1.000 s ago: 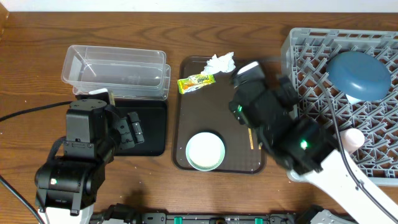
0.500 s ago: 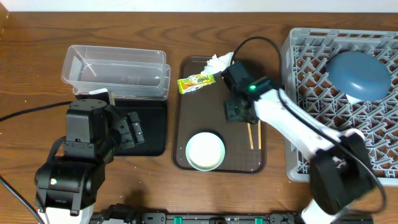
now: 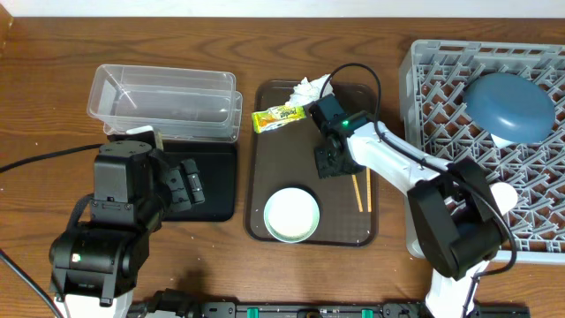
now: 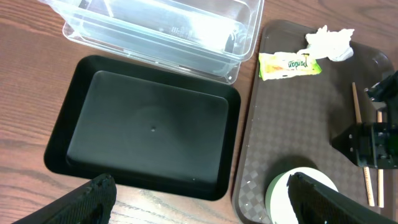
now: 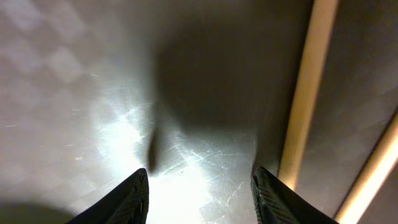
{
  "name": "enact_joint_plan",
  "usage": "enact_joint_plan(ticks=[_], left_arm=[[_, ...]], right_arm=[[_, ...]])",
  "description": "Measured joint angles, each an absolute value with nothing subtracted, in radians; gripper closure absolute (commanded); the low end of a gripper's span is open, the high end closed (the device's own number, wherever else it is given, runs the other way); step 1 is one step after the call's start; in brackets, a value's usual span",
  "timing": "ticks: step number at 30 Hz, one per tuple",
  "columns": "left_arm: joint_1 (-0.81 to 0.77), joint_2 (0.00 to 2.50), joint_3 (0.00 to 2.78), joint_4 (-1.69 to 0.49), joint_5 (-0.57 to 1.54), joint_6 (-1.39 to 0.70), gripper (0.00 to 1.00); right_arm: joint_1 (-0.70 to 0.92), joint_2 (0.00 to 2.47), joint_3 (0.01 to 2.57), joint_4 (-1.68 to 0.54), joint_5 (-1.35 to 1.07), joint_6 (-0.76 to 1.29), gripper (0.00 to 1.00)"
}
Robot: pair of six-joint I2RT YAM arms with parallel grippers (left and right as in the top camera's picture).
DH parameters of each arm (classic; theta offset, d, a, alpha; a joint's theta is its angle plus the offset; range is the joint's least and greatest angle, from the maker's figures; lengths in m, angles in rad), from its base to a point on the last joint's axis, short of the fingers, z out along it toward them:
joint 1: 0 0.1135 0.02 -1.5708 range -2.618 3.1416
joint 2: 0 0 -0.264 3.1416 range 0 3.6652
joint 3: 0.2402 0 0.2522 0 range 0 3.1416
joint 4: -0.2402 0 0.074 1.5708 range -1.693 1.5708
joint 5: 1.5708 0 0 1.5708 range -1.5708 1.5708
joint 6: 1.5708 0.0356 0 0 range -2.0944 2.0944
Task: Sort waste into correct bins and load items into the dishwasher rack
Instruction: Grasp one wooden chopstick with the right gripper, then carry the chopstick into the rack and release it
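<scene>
Wooden chopsticks [image 5: 306,87] lie just outside the right fingers [image 5: 134,199], half-spread over bare tray [image 5: 81,81]; left fingers [image 4: 93,200] gape, farther off.

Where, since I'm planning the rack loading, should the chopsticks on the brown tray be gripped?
Near mid-length, coming straight down, jaws closing across both sticks. The chopsticks lie flat and nearly parallel on the brown tray, too thin for a sideways approach.

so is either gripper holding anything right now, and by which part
Nothing is held. The right gripper stands open over bare brown tray, the chopsticks just outside one finger. The left gripper is open and empty.
</scene>
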State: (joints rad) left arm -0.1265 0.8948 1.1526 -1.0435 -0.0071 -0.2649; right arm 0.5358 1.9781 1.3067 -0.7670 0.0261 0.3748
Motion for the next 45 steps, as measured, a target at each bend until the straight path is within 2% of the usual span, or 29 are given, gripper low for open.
enact_joint_plan(ticks=[5, 12, 14, 20, 30, 35, 38, 41, 45], left_arm=[[-0.126, 0.895, 1.153, -1.044, -0.007, -0.265, 0.09], [-0.126, 0.895, 1.153, -1.043, -0.007, -0.265, 0.10], [-0.126, 0.895, 1.153, -1.044, -0.007, -0.265, 0.09], [-0.126, 0.895, 1.153, -1.043, -0.007, -0.265, 0.10], [-0.126, 0.895, 1.153, -1.044, -0.007, -0.265, 0.10], [-0.126, 0.895, 1.153, -1.043, -0.007, -0.265, 0.09], [-0.126, 0.895, 1.153, -1.044, -0.007, -0.265, 0.10], [-0.126, 0.895, 1.153, -1.043, -0.007, -0.265, 0.09], [-0.126, 0.895, 1.153, -1.043, -0.007, -0.265, 0.10]], right_arm=[[0.522, 1.893, 1.306, -0.757, 0.041, 0.354, 0.44], [0.473, 1.868, 1.276, -0.736, 0.064, 0.318, 0.51], [0.476, 1.887, 1.249, -0.718, 0.064, 0.310, 0.59], [0.482, 1.937, 1.213, -0.693, 0.074, 0.308, 0.99], [0.479, 1.897, 1.200, -0.720, 0.076, 0.327, 0.99], [0.443, 1.677, 1.187, -0.741, 0.080, 0.329, 0.99], [0.365, 1.473, 1.192, -0.763, 0.134, 0.329, 0.99], [0.281, 1.369, 1.198, -0.785, 0.184, 0.304, 0.99], [0.162, 1.338, 1.200, -0.836, 0.219, 0.241, 0.99]])
